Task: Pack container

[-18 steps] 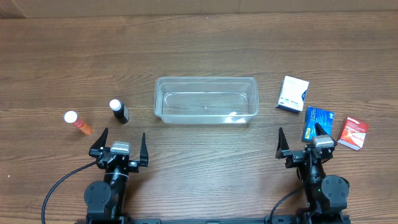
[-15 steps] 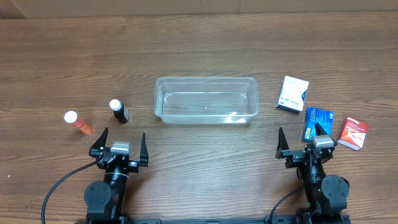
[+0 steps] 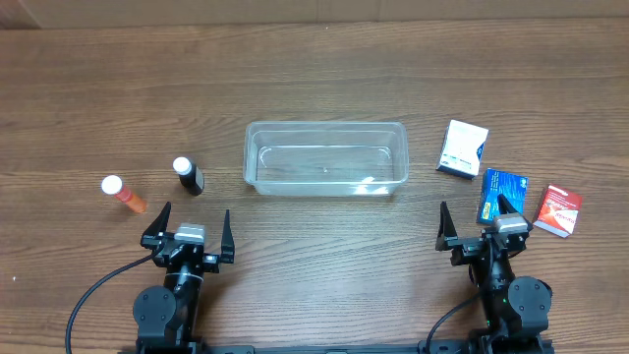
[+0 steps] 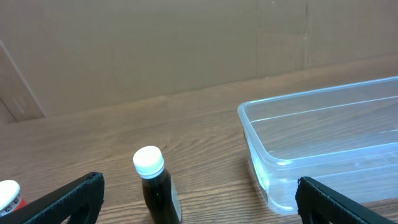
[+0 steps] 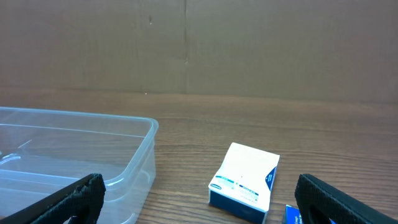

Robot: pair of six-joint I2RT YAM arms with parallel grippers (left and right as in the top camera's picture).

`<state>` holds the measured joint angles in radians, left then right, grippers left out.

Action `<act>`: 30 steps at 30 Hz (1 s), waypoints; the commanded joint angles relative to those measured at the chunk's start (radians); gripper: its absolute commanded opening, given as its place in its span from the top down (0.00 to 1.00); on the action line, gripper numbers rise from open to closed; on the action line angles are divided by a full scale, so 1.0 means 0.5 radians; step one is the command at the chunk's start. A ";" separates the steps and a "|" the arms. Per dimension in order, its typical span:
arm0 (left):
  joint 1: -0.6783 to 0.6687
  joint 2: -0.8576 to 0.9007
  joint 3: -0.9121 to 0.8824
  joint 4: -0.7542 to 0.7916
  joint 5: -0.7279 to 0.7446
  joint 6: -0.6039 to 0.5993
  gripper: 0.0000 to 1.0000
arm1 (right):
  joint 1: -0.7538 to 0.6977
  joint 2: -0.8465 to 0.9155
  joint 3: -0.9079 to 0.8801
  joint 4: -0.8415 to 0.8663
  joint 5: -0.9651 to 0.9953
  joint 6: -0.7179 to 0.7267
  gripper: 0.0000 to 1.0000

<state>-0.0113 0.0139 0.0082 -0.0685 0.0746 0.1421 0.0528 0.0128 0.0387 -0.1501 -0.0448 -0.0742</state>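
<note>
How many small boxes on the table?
3, all right of the clear plastic container: white box nearest, dark blue box farther, red box farthest. None seem hidden.

Overhead looks straight down on the table (image 3: 314, 79); both wrist views sit low, facing forward, sharing the container (image 4: 264, 158).

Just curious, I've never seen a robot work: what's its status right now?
Left hand open, empty. Right hand open, empty. Container upright, nothing inside. Nothing blocking it.
</note>
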 commanded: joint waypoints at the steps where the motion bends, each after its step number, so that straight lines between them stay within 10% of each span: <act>1: 0.012 -0.018 -0.007 -0.005 -0.014 0.044 0.00 | -0.002 -0.018 -0.001 0.011 0.013 0.014 0.00; 30: 0.012 -0.018 -0.007 -0.005 -0.005 0.043 0.00 | -0.002 -0.018 -0.001 0.012 -0.002 0.015 0.00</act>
<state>-0.0113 0.0139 0.0082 -0.0685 0.0750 0.1421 0.0528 0.0128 0.0387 -0.1501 -0.0456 -0.0742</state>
